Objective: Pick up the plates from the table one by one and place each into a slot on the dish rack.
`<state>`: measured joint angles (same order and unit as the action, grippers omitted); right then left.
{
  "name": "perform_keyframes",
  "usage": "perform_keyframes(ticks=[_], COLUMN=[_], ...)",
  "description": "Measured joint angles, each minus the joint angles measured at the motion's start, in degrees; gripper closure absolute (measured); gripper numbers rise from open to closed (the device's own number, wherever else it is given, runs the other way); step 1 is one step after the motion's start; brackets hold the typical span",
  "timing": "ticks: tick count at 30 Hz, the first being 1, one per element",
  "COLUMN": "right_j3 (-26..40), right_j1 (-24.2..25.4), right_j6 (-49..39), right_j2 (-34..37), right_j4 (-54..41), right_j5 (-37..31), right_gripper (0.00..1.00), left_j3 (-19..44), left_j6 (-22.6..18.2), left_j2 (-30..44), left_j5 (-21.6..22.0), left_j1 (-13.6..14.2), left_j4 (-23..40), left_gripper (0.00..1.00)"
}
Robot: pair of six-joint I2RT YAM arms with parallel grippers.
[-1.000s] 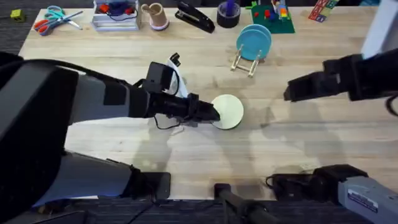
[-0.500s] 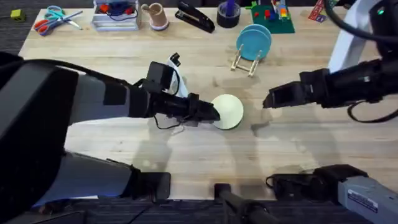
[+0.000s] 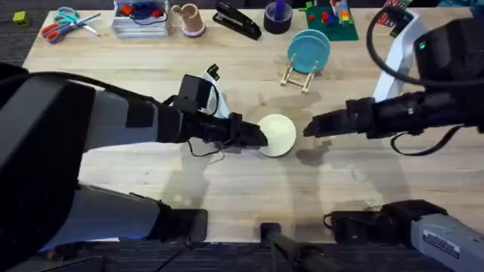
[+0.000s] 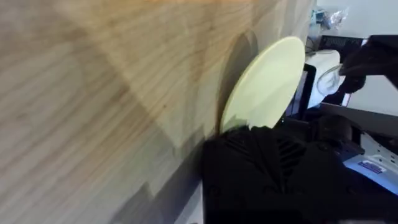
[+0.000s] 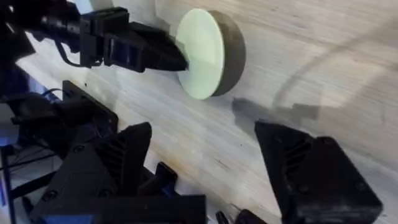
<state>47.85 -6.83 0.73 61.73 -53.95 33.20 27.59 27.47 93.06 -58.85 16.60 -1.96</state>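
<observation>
Teal plate racked in dish rack; cream plate clamped by left fingers, unracked; right fingers spread, empty.

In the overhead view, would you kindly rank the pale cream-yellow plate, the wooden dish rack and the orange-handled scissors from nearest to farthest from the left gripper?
1. The pale cream-yellow round plate, at the tips of the left gripper.
2. The light-wood dish rack, toward the far right of it, holding a teal-blue plate.
3. The orange-handled scissors, at the table's far left corner.

No legible text, label or number anywhere.
</observation>
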Motion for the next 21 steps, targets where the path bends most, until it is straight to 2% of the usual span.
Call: perform_keyframes(ticks=[6,21], right_j3=[-2.79,-3.03], right_j1=[0.00,0.00], right_j6=[0.44,0.49], right_j2=[3.19,16.52], right_j4=[4.00,13.32], right_j5=[2.17,7.59], right_gripper=[0.007,0.008], left_j3=[0.00,0.24], left_j6=[0.02,0.92], left_j2=[-0.02,-0.02], left_j5=[0.00,0.58], left_j1=[0.00,0.44], left_j4=[0.00,0.02], left_gripper=[0.959,0.960])
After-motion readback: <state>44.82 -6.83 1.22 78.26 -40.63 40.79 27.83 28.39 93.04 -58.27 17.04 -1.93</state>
